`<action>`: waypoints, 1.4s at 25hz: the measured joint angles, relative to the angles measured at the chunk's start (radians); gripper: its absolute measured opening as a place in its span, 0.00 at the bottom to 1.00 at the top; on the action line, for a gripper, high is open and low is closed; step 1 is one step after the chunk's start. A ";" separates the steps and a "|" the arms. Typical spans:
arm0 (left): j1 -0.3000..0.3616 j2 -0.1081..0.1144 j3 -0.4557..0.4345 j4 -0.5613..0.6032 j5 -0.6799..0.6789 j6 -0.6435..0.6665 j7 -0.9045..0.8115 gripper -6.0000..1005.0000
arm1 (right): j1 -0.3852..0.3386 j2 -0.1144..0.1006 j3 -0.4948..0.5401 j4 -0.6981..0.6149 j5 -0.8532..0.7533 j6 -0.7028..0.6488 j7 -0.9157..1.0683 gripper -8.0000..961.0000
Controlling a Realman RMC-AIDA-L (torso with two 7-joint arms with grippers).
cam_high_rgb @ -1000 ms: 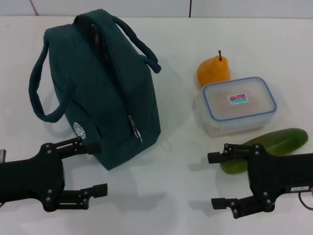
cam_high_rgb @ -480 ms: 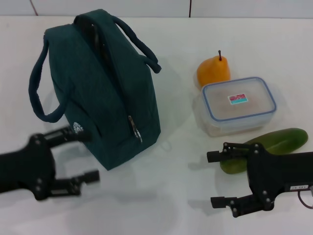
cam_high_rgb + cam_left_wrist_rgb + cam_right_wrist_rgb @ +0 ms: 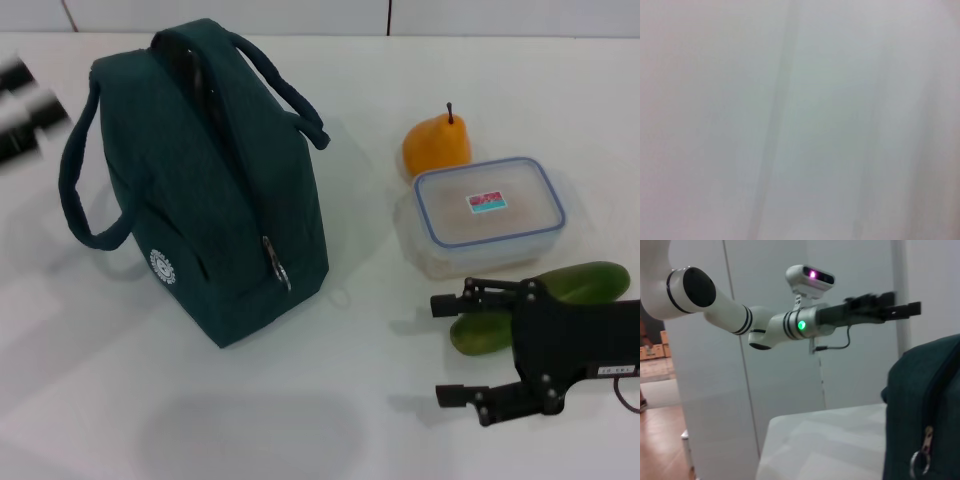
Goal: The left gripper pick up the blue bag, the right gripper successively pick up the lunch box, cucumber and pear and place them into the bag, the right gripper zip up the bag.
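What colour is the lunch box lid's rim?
Blue, on the lunch box, clearest in the head view.

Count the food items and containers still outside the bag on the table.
3, all to the right of the blue bag: pear farthest back, lunch box just in front of it, cucumber nearest, partly hidden behind the right gripper. The bag's inside isn't visible.

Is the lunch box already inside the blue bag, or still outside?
Outside. The lunch box sits on the table between the pear and cucumber, apart from the blue bag.

the left gripper [image 3: 25, 105] has swung up from the near surface to high beside the blue bag [image 3: 205, 180].
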State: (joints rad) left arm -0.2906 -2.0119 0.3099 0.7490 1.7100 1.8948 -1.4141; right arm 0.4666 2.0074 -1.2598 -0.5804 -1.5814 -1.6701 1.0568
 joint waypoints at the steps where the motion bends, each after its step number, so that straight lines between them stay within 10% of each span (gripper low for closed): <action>1: -0.025 0.005 -0.032 0.010 0.000 -0.045 -0.068 0.84 | 0.001 0.000 0.008 0.000 0.000 0.000 0.000 0.89; 12: -0.147 0.047 0.027 0.283 0.222 -0.255 -0.764 0.83 | 0.013 -0.025 0.130 0.000 -0.001 0.001 0.008 0.89; 24: -0.003 -0.028 0.403 0.804 0.316 -0.240 -1.392 0.81 | 0.014 -0.047 0.167 -0.002 -0.001 -0.008 0.009 0.89; 35: -0.048 -0.046 0.536 0.820 0.469 -0.241 -1.489 0.80 | 0.007 -0.047 0.168 -0.003 -0.001 -0.011 0.003 0.89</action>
State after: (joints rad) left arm -0.3384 -2.0583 0.8457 1.5686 2.1791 1.6543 -2.9027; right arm 0.4738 1.9600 -1.0921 -0.5830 -1.5821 -1.6808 1.0602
